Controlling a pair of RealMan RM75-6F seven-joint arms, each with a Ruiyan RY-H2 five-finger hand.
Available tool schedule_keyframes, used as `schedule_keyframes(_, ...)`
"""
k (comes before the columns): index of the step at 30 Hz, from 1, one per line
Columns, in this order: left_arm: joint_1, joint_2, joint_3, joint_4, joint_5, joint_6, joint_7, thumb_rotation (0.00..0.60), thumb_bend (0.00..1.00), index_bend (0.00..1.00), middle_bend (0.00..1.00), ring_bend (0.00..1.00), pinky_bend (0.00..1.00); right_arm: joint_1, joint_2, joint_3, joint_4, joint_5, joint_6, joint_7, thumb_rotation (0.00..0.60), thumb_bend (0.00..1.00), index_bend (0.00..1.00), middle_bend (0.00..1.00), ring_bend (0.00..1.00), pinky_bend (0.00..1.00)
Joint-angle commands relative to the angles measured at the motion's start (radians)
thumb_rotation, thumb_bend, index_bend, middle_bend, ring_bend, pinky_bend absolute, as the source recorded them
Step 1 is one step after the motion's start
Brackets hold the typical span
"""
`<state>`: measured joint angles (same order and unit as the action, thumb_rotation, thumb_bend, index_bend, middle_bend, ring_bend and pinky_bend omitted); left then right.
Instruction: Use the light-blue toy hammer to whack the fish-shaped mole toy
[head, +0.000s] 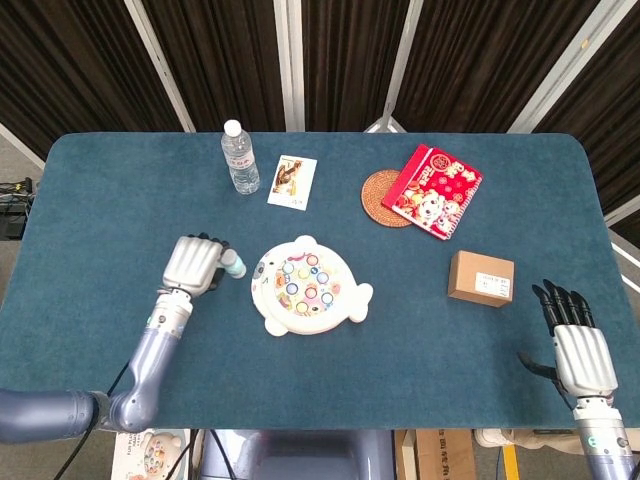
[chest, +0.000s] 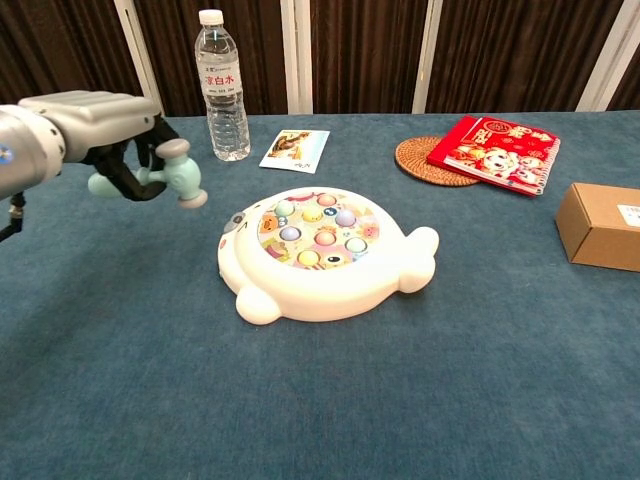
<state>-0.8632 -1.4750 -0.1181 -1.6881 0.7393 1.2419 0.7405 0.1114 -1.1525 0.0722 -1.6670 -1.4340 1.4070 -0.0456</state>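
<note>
The white fish-shaped mole toy lies mid-table with several coloured pegs on top. My left hand grips the light-blue toy hammer by its handle, held in the air to the left of the toy and apart from it. The hammer head points toward the toy. At the table's near right corner my right hand stays open with its fingers straight, holding nothing; the chest view does not show it.
A water bottle and a picture card stand behind the toy. Further right are a round woven coaster, a red booklet and a cardboard box.
</note>
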Motion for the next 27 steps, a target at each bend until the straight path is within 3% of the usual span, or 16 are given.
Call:
schedule_keyframes(1, 0.04, 0.029, 0.03, 0.004, 0.027, 0.002, -0.042, 0.6, 0.76, 0.62, 0.49, 0.35, 0.47, 0.0, -0.001, 0.0, 0.0, 0.0, 0.0, -0.003, 0.6, 0.2, 0.0, 0.0, 0.0, 0.0)
schedule_keyframes(14, 0.119, -0.002, 0.097, 0.14, 0.115, -0.043, -0.122, 0.6, 0.76, 0.62, 0.49, 0.35, 0.47, -0.001, -0.002, -0.004, -0.002, -0.005, 0.002, -0.012, 0.6, 0.2, 0.0, 0.0, 0.0, 0.0)
schedule_keyframes(27, 0.159, -0.092, 0.088, 0.267, 0.193, -0.052, -0.179, 0.6, 0.74, 0.6, 0.49, 0.35, 0.47, 0.0, -0.002, -0.005, 0.0, -0.006, 0.0, -0.01, 0.6, 0.2, 0.0, 0.0, 0.0, 0.0)
